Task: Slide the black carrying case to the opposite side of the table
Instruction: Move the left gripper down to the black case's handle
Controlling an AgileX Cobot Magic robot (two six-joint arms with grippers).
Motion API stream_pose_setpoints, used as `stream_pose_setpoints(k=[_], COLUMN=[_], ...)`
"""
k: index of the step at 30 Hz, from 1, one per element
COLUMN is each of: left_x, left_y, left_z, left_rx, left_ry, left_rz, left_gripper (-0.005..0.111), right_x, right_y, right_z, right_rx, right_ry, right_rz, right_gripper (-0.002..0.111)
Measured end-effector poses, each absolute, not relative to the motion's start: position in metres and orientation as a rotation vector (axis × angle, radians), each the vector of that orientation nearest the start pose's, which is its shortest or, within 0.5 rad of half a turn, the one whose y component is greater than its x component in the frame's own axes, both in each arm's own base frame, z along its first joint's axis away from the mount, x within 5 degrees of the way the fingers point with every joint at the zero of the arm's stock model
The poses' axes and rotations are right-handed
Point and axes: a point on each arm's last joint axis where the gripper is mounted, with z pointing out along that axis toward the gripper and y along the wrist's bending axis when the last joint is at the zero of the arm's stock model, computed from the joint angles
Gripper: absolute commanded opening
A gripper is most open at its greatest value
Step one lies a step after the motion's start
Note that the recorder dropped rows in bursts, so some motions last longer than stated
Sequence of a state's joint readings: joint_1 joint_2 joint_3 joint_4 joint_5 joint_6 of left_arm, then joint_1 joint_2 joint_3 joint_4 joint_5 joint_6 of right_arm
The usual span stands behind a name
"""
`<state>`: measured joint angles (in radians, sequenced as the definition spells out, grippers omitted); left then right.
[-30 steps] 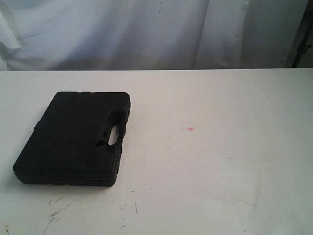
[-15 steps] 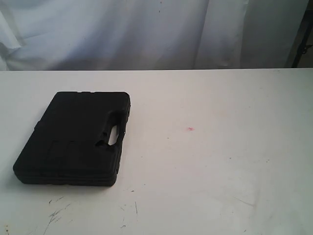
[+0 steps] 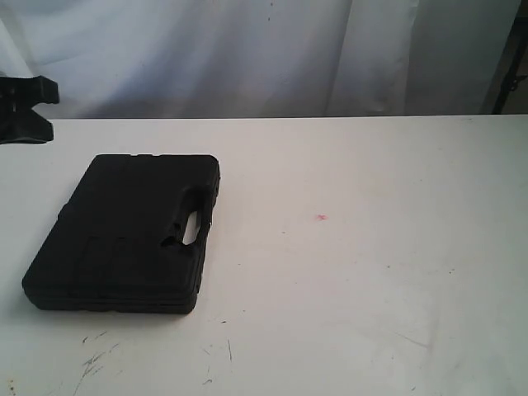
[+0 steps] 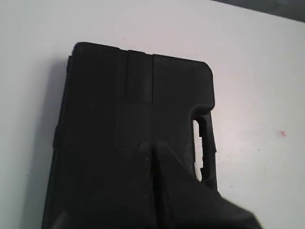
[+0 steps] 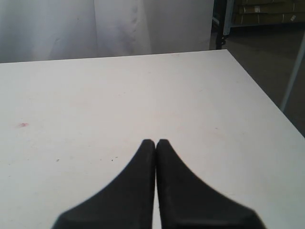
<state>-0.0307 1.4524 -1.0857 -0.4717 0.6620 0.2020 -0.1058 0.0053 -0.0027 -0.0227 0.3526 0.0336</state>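
I counted one black carrying case [image 3: 124, 235], one counter [image 3: 388, 272], one pink spot [image 3: 321, 218] and two grippers: left gripper [image 4: 152, 144], right gripper [image 5: 155, 141].

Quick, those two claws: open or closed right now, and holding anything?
Left claw: closed, empty, not touching the black plastic carrying case.
Right claw: closed, empty, over the white tabletop.

The left gripper [image 4: 152, 145] is closed, its two black fingers pressed together with only a thin seam between the tips, and it grips nothing. It looks steeply downward. In the exterior view, a black part of the left arm [image 3: 25, 109] juts in at the far left edge. The right gripper [image 5: 155, 141] is closed too, fingers flush tip to tip and empty, aimed toward the far side.
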Motion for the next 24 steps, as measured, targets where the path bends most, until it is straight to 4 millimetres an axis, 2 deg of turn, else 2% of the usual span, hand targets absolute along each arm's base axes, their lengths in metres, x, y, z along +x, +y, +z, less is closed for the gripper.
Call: stream_pose_setpoints(k=[8, 15, 24], left_x=[0.332, 0.348, 0.366], left_y=[-0.077, -0.112, -0.138], left_z=[0.279, 0.264, 0.242], left_rx=[0.114, 0.19, 0.198], left_ry=[2.588, 2.684, 2.766], left_rz=[-0.426, -0.395, -0.412], left_gripper=[0.0, 0.0, 0.0], right_x=[0.053, 0.053, 0.053], right_y=[-0.006, -0.006, -0.006], right_z=[0.182, 0.182, 0.182], right_rx=[0.114, 0.114, 0.114], right_ry=[1.836, 1.836, 1.836], right_rz=[-0.073, -0.073, -0.073], right_gripper=[0.0, 0.0, 0.0])
